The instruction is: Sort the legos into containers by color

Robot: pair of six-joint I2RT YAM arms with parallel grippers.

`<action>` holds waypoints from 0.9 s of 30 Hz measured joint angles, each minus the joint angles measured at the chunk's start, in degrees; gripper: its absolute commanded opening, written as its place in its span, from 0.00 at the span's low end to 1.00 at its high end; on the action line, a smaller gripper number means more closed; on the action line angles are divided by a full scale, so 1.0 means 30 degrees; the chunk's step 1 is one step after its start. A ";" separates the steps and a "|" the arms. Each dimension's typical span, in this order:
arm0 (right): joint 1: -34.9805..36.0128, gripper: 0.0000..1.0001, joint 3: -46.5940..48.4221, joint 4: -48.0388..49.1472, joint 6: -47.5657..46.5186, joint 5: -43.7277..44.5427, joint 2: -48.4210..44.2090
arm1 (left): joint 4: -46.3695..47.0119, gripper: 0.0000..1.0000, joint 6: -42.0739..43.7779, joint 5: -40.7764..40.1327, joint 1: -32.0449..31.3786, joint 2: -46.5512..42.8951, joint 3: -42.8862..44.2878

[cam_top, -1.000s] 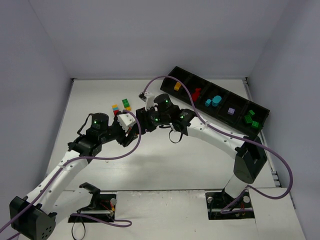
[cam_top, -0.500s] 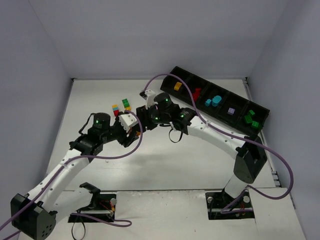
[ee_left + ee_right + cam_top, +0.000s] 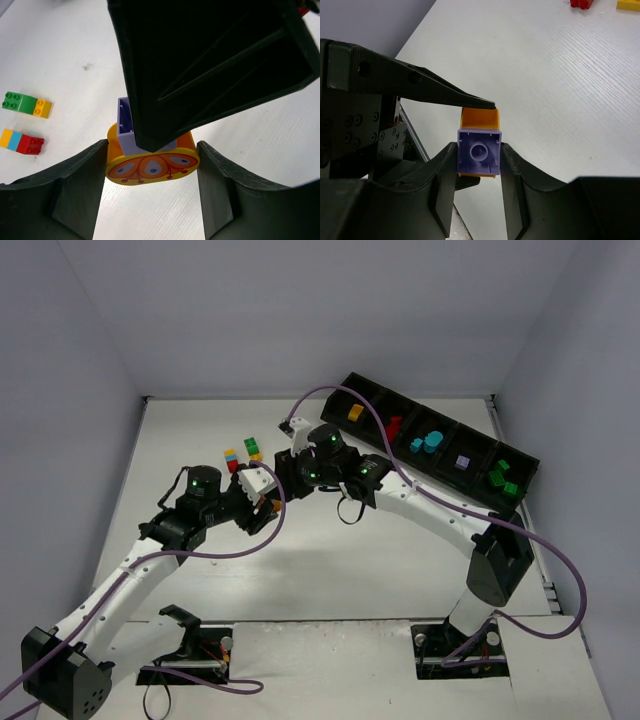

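Note:
A purple brick [image 3: 479, 157] is stuck to an orange rounded brick [image 3: 150, 167] printed with a pattern, and both are held above the table between my two grippers. My left gripper [image 3: 152, 147] is shut on the orange brick. My right gripper [image 3: 479, 150] is shut on the purple brick. In the top view the two grippers meet at mid-table, the left [image 3: 266, 492] and the right [image 3: 285, 480], and hide the pair. The black tray [image 3: 520, 452] lies at the back right, its compartments holding yellow [image 3: 354, 412], red [image 3: 392, 426], teal [image 3: 428, 442], purple [image 3: 462, 462] and green [image 3: 503, 478] bricks.
Two loose stacks lie on the table behind my left gripper: a yellow-blue-red one [image 3: 230, 456] [image 3: 21, 141] and a green-yellow one [image 3: 252, 448] [image 3: 26, 104]. A purple cable [image 3: 330, 395] loops over the right arm. White walls enclose the table.
The right gripper has edged a little to the back. The left grip is unchanged; the right gripper has closed further.

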 measured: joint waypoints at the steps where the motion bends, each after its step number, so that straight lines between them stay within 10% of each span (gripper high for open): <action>1: -0.0007 0.00 0.0000 0.0000 0.0000 0.0007 0.0000 | 0.0000 0.00 0.0000 0.0000 0.0000 0.0000 0.0000; 12: -0.1858 0.00 -0.0073 -0.0321 -0.0248 -0.1158 -0.0656 | 0.1785 0.00 -0.0831 -0.0073 -0.0182 -0.0036 -0.0393; 27: -1.1482 0.00 -0.1406 -0.1763 -0.3366 0.3716 -0.3483 | 0.1115 0.00 -0.1763 -0.0160 -0.0175 -0.0605 -0.1515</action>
